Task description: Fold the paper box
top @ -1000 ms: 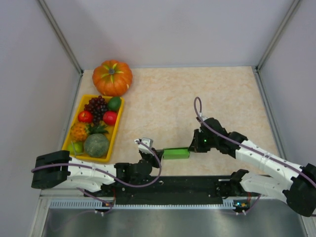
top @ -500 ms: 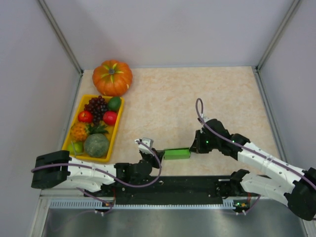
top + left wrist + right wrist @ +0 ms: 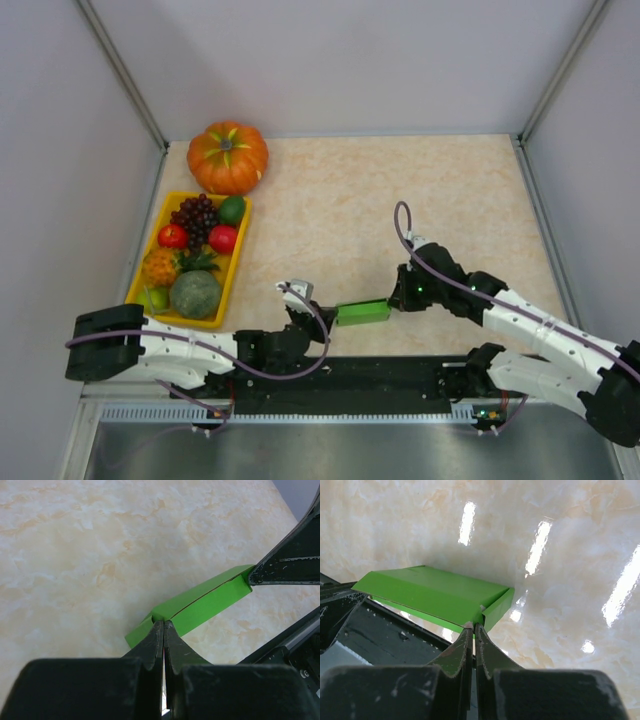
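Observation:
The paper box (image 3: 362, 312) is a bright green, long, narrow carton with end flaps near the table's front edge, tilted slightly up to the right. My left gripper (image 3: 328, 318) is shut, its tips pinching the box's left end (image 3: 163, 624); the box (image 3: 205, 602) runs away from it to the right. My right gripper (image 3: 392, 303) is shut on the box's right end (image 3: 473, 626), at the lower edge beside an end flap. The box's top face (image 3: 430, 592) shows in the right wrist view. The box hangs between the two grippers, just above the table.
An orange pumpkin (image 3: 228, 157) sits at the back left. In front of it, a yellow tray (image 3: 237, 262) holds several pieces of fruit. The black base rail (image 3: 350, 375) runs along the near edge right below the box. Grey walls close in both sides.
The right gripper has shifted slightly toward the near edge, and the box's right end has tipped up a little. The left arm has barely moved. Both grippers stay shut.

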Robot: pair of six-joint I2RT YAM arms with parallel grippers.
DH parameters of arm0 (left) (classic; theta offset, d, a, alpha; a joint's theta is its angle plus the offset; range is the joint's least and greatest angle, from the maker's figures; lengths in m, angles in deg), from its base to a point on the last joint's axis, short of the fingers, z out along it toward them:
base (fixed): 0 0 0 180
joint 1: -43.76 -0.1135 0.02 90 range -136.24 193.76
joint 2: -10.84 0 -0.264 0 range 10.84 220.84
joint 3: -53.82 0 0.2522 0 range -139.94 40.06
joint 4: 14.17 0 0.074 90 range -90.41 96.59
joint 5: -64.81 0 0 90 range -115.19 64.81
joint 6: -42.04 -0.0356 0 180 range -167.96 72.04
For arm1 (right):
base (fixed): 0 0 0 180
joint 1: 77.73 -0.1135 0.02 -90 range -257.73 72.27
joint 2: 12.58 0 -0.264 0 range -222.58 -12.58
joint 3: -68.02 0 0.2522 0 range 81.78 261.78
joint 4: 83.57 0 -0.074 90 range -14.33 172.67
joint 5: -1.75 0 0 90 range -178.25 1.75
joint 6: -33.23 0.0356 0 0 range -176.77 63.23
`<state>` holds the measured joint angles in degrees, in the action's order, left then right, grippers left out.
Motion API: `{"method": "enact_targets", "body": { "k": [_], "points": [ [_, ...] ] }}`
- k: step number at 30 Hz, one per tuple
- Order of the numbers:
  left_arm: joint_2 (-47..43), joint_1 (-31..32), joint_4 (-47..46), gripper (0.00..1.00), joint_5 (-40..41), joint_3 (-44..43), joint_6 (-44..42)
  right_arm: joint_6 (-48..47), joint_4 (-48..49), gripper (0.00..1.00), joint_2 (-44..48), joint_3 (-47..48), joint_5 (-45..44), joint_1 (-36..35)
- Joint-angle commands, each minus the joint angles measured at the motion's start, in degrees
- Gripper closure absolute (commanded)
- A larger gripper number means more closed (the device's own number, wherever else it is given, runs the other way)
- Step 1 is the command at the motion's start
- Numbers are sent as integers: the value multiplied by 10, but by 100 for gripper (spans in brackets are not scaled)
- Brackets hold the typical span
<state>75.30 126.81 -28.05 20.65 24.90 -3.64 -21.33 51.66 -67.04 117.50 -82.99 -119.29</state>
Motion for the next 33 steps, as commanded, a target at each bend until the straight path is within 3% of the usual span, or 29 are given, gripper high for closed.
{"method": "enact_targets", "body": {
  "k": [1, 9, 20, 24, 33],
  "points": [
    [37, 2, 87, 100, -15, 0, -1, 11, -76, 100, -1, -2, -127, -22],
    [75, 2, 139, 100, -19, -54, 62, 72, -85, 100, 24, -31, -204, -67],
    [102, 3, 148, 100, -15, -58, 73, 86, -108, 78, 65, -4, -206, -67],
    [102, 3, 150, 100, -14, -57, 72, 85, -108, 61, 84, 7, -191, -67],
    [97, 4, 145, 100, -11, -49, 71, 55, -27, 65, 135, -46, -134, -37]
  ]
}}
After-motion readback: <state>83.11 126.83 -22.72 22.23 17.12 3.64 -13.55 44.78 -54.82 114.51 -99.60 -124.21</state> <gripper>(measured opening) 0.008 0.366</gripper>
